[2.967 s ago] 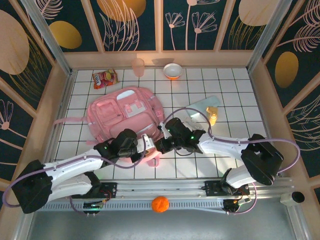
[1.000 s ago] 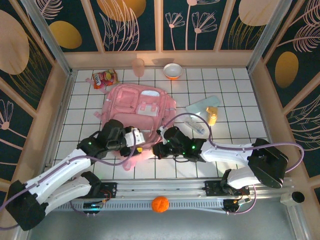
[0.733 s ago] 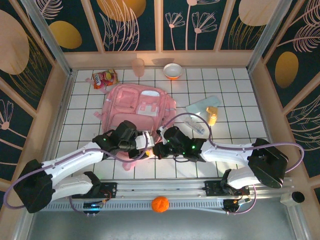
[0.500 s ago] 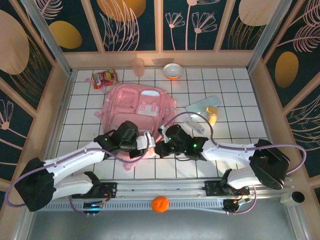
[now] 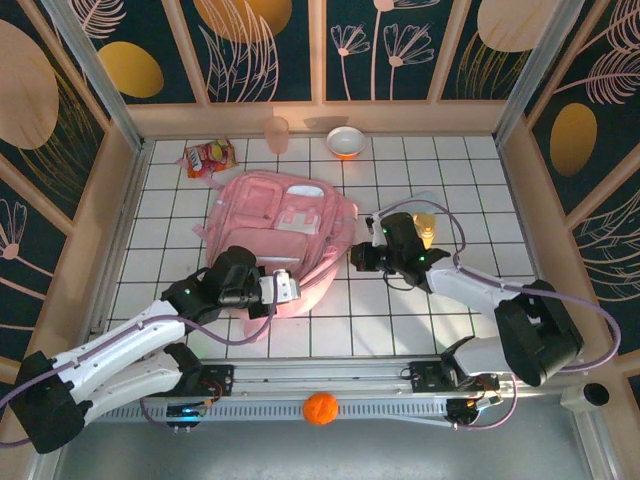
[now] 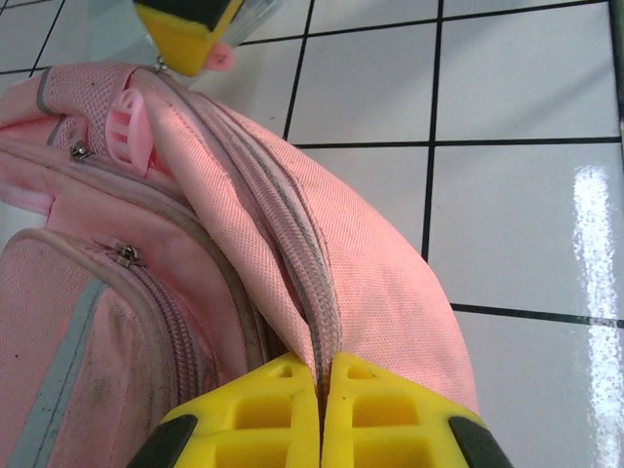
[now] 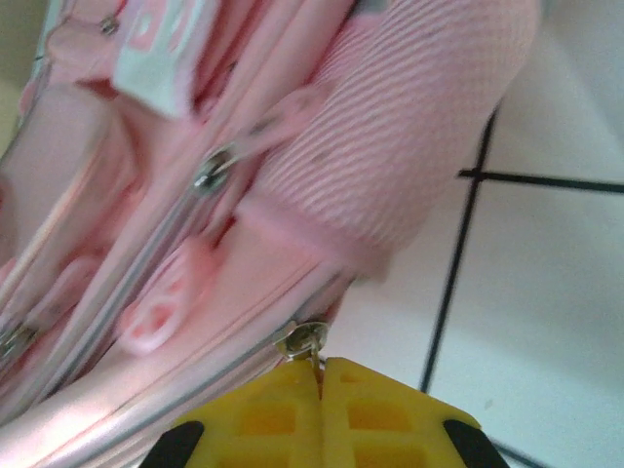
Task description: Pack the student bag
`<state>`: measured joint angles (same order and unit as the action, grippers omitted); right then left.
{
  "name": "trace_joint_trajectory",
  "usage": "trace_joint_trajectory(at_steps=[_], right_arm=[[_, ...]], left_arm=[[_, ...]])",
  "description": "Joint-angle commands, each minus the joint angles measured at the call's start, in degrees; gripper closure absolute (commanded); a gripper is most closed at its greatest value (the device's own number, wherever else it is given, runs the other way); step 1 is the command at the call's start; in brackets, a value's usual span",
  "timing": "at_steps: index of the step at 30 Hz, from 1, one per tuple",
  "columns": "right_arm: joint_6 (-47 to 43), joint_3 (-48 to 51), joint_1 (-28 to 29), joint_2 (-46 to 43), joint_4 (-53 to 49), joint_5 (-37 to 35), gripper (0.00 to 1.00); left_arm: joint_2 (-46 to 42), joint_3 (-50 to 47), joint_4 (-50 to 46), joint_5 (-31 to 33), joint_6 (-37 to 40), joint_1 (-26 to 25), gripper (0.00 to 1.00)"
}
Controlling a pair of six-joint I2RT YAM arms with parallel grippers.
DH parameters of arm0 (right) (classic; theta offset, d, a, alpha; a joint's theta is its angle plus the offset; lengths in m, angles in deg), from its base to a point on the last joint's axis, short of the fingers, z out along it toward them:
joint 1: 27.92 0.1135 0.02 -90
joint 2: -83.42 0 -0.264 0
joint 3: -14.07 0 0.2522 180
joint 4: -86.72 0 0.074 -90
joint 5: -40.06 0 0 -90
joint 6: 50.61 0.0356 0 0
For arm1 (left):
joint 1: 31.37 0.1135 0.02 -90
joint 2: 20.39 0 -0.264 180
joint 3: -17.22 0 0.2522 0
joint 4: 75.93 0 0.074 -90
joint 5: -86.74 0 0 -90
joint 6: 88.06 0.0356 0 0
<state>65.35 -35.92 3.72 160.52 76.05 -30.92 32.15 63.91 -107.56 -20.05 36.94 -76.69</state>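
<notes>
The student bag [image 5: 285,222], a big pink backpack with white zip trim, lies flat in the middle of the tiled table. My left gripper [image 5: 284,288] is at its near edge. In the left wrist view its yellow fingers [image 6: 255,414] are shut on the bag's zip seam [image 6: 314,322]. My right gripper [image 5: 357,258] is at the bag's right side. In the right wrist view it [image 7: 321,375] is shut on a small metal zip pull [image 7: 306,340], next to a pink strap [image 7: 409,146].
A snack packet [image 5: 208,157], a pink cup [image 5: 277,133] and a bowl [image 5: 346,142] stand along the back. A yellow bottle [image 5: 425,228] and a pale flat item [image 5: 420,203] lie right of the bag. An orange ball [image 5: 320,408] rests on the front rail.
My left gripper closed on the bag's near zip seam. My right gripper moved right and away along the bag's side, still shut on the zip pull.
</notes>
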Motion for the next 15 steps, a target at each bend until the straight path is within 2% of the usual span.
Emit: trace_joint_trajectory(at_steps=[1, 8, 9, 11, 12, 13, 15], right_arm=[[-2.17, -3.04, -3.87, 3.41, 4.63, -4.04, 1.0], [-4.34, -6.19, -4.41, 8.09, 4.2, -3.01, 1.0], [-4.66, -6.15, -4.11, 7.39, 4.06, -2.87, 0.93], [-5.51, -6.05, -3.53, 5.36, 2.44, -2.81, 0.69], [-6.0, -5.98, -3.12, 3.95, 1.28, -3.37, 0.64], [-6.29, -5.73, -2.63, 2.38, 0.35, -4.13, 0.61], [-6.85, -4.44, -1.23, -1.44, -0.6, -6.1, 0.58]], left_arm=[[-1.47, 0.0, -2.69, -6.07, 2.61, 0.03, 1.0], [-1.25, 0.18, -2.22, -6.92, 1.99, 0.08, 1.0], [-1.48, 0.28, -1.59, -5.65, 0.7, 0.08, 0.94], [-3.08, 0.1, -0.13, -2.13, -1.36, 0.19, 0.63], [-4.76, -0.85, 1.08, 0.61, -2.24, 0.46, 0.51], [-6.35, -2.03, 2.16, 2.83, -2.49, 1.16, 0.44], [-9.58, -3.64, 2.5, 4.49, -2.19, 5.05, 0.36]])
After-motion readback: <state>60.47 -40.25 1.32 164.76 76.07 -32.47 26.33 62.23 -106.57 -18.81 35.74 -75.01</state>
